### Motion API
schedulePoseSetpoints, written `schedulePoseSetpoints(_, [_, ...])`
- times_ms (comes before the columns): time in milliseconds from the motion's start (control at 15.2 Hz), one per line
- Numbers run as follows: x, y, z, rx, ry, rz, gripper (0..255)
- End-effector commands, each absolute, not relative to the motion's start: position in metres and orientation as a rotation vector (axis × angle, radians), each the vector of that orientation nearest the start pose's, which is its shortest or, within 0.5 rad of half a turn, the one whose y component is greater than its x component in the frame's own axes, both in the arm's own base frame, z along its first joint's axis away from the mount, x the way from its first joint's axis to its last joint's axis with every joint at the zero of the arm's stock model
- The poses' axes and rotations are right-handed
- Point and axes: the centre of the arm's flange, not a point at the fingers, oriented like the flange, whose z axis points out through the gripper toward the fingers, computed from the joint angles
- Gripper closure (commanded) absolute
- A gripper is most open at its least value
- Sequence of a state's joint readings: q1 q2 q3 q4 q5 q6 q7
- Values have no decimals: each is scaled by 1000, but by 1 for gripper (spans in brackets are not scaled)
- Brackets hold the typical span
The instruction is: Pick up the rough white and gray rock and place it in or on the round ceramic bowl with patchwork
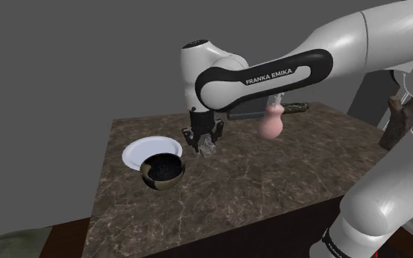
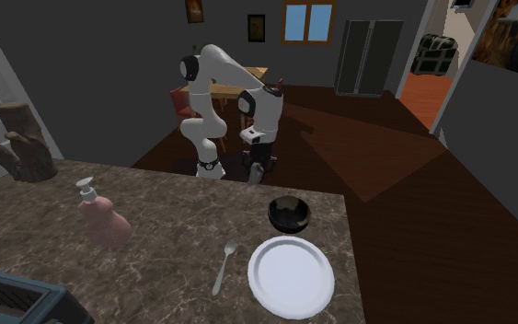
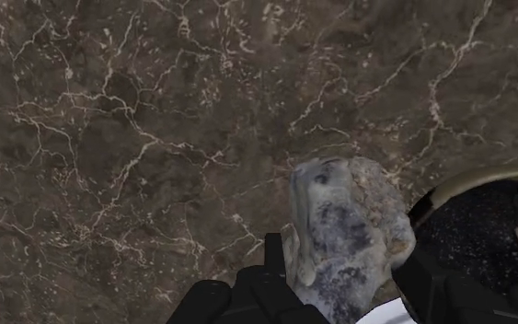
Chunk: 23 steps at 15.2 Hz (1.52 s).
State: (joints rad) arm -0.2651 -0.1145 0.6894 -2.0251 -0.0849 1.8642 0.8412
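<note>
Pinching: the black jaws are closing on the rough white and grey rock (image 1: 210, 147) (image 2: 256, 173) (image 3: 349, 230), with the fingers (image 3: 431, 287) pressing on it from either side.
Rock: it is hanging at the tips of the jaws over the dark brown, white-veined marble tabletop (image 1: 271, 176) (image 2: 174, 230) (image 3: 109, 138); whether its underside is touching the stone cannot be told.
Bowl: the round bowl with a black and olive patchwork surface (image 1: 164, 182) (image 2: 289, 221) (image 3: 459, 181) is standing upright just beside the rock, towards the shoulder view's left, and is holding nothing.
Plate: a flat white round plate (image 1: 140, 150) (image 2: 289, 276) is lying next to the bowl, its rim touching or nearly touching the bowl's side.
Arm: the white arm is reaching up and left in the shoulder view, with the wrist pointing straight down.
Bottle: a pink pump bottle (image 1: 271, 126) (image 2: 100, 219) is standing well apart from the rock, partly behind the forearm in the shoulder view.
Spoon: a grey spoon (image 2: 224, 265) is lying between the pink bottle and the plate in the second exterior view.
</note>
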Motion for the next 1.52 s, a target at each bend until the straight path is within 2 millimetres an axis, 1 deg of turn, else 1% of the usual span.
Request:
schedulePoseSetpoints(0, [493, 232, 483, -3243, 652, -52, 255])
schedulePoseSetpoints(594, [575, 314, 489, -3243, 652, -52, 255])
schedulePoseSetpoints(1452, [575, 314, 421, -3243, 652, -52, 255])
